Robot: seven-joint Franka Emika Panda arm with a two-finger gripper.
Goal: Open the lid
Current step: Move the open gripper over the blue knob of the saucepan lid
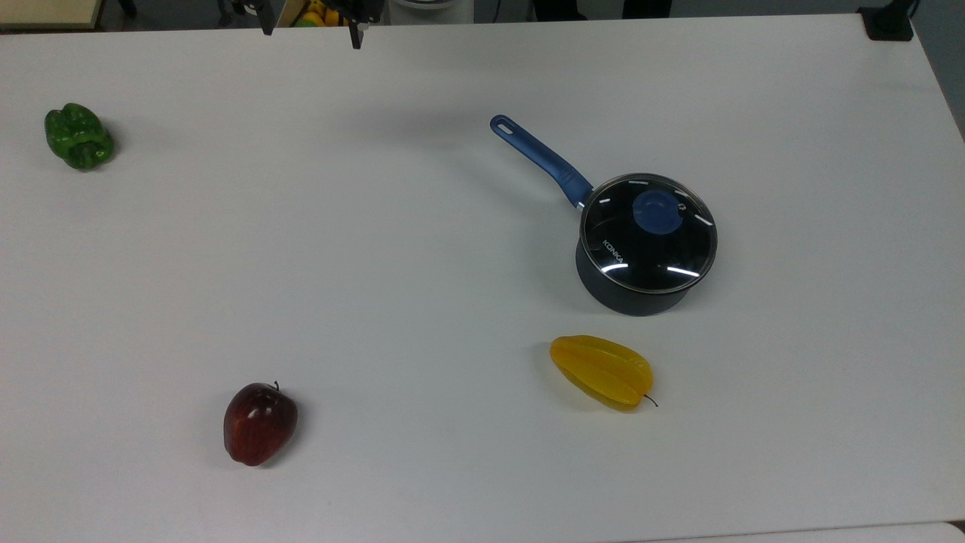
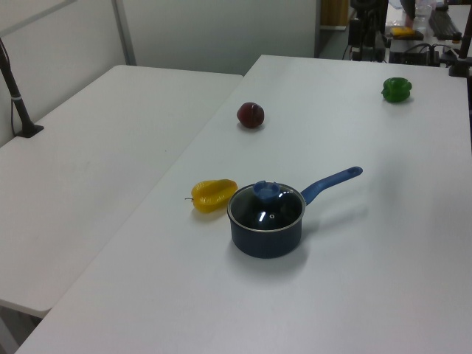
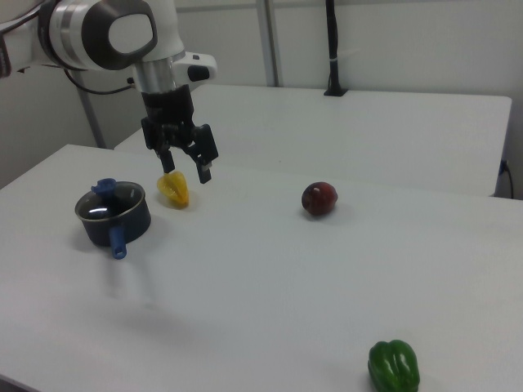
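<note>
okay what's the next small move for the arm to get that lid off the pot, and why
Probably carry the open gripper across to hang above the blue knob. The lid sits closed on the saucepan, and the gripper hangs high over the table, well apart from the pot, holding nothing.

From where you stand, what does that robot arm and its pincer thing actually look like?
The arm is chunky and rounded, glossy white shells with grey caps at the joints and a dark cable trailing behind it. At its end sits a black gripper: a boxy black body with two slim black jaws, spread apart, with small black tips.
</note>
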